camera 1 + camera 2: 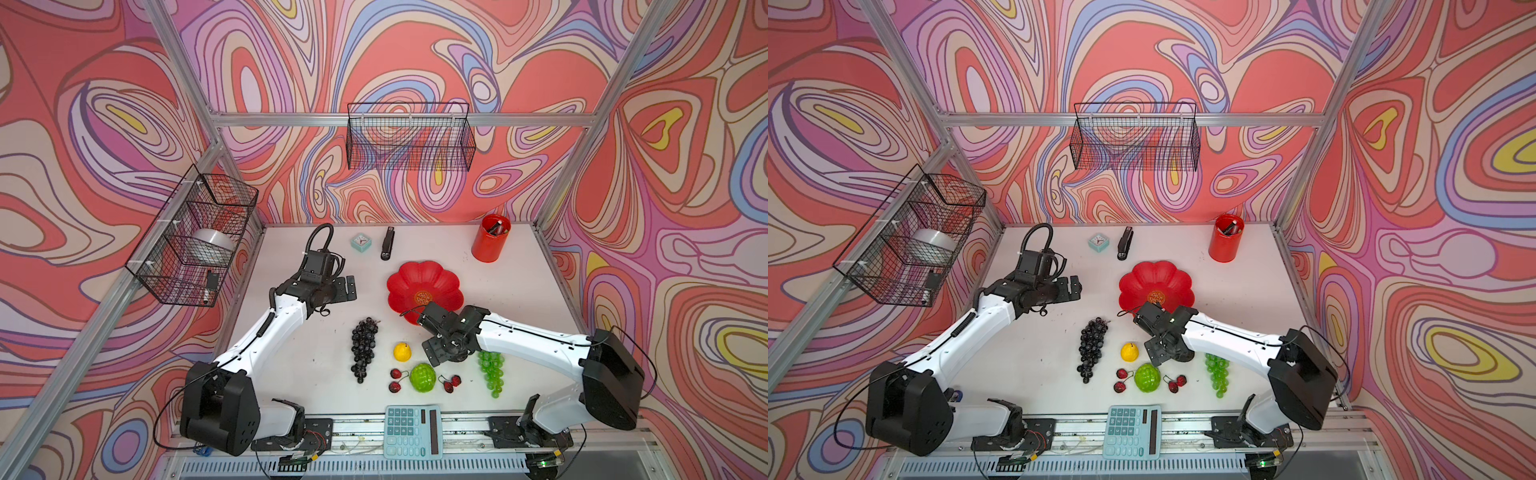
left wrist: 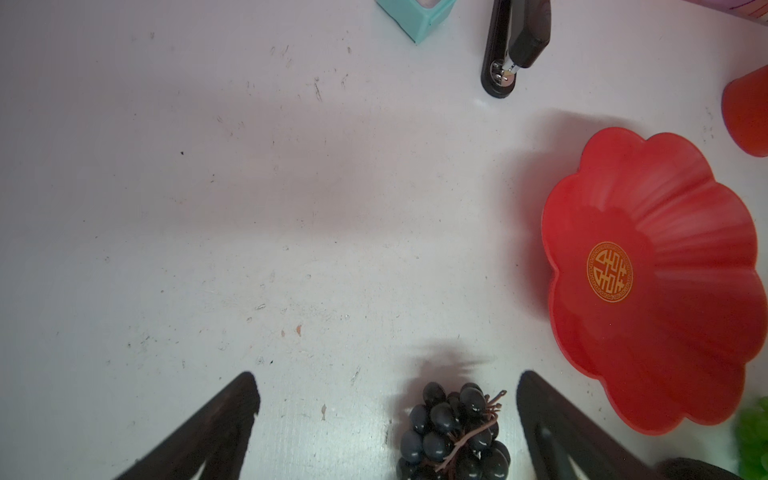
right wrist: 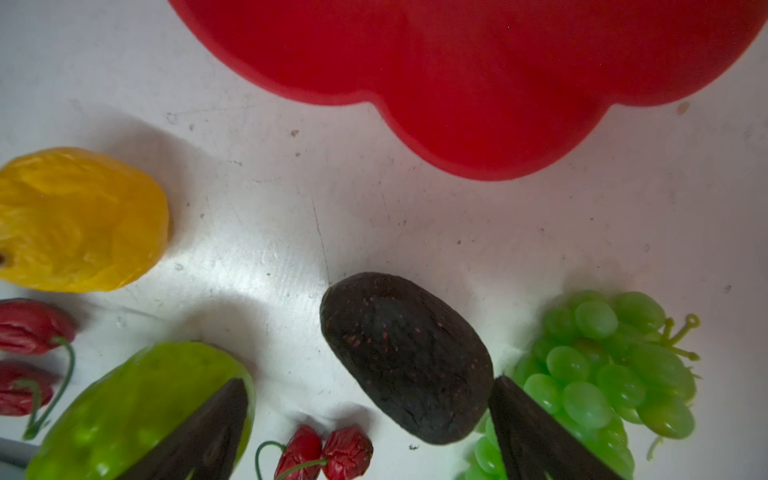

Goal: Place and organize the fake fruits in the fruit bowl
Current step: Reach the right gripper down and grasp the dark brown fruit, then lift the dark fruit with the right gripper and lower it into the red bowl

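**Fruits in front of the bowl, desk things at the edges**

We find the fruit bowl (image 1: 415, 274) near the middle of the table (image 1: 519, 299), with every fruit outside it, on the table in front. The left grape bunch (image 1: 364, 349) lies furthest left, running front to back. To its right sits the small ball (image 1: 402, 351). In front of the ball is the bumpy fruit (image 1: 422, 377), between the left cherry pair (image 1: 395, 373) and the right cherry pair (image 1: 456, 380). The right grape bunch (image 1: 492, 372) lies furthest right. In the right wrist view, the avocado (image 3: 407, 357) lies just beside that bunch, between it and the bumpy fruit. The calculator (image 1: 412, 432) sits at the front edge. Along the back stand the clock (image 1: 360, 242), the stapler (image 1: 387, 243) to its right, and the pen cup (image 1: 490, 243) at the back right.
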{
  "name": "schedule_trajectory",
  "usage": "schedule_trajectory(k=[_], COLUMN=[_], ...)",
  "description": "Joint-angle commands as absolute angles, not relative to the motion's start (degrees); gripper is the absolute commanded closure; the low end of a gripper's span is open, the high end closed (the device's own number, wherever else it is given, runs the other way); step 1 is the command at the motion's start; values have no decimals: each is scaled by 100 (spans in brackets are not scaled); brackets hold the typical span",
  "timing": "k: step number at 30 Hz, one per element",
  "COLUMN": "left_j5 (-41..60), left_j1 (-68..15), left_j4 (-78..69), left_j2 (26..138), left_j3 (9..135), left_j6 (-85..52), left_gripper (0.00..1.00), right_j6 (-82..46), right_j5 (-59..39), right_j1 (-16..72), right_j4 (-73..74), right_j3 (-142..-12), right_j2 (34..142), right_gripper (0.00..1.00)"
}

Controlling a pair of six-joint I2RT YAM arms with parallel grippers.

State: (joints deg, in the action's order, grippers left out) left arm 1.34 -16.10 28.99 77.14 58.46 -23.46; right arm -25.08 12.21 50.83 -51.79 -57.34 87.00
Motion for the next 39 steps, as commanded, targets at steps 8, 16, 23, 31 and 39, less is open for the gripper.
schedule_trajectory(k=[8,16,23,31,39], left_j5=[238,216,289,365,296], left_j1=[-1625,-1622,-1623,-1625,-1620], left_j4=[3163,3240,3259,3217,3233], left_j2=[7743,7726,7682,7690,7815], left_j3=[5944,5991,5960,5936,6194], left_j6=[-2558,-2566,-2576,-2619,-2439], left_gripper=[0,0,0,0,0], right_j6=[-2278,-2408,-2530,-2584,-2697], right_j5=[483,230,237,277,374], right_j1=[4381,4377,4377,4377,4370], right_j4=[-4624,-4552,-4589,-4601,-5011], right_j3=[-5519,-5379,-5254,-5245,-5314], right_j2=[9076,9059,9045,9062,8511], right_gripper=[12,16,21,48,66])
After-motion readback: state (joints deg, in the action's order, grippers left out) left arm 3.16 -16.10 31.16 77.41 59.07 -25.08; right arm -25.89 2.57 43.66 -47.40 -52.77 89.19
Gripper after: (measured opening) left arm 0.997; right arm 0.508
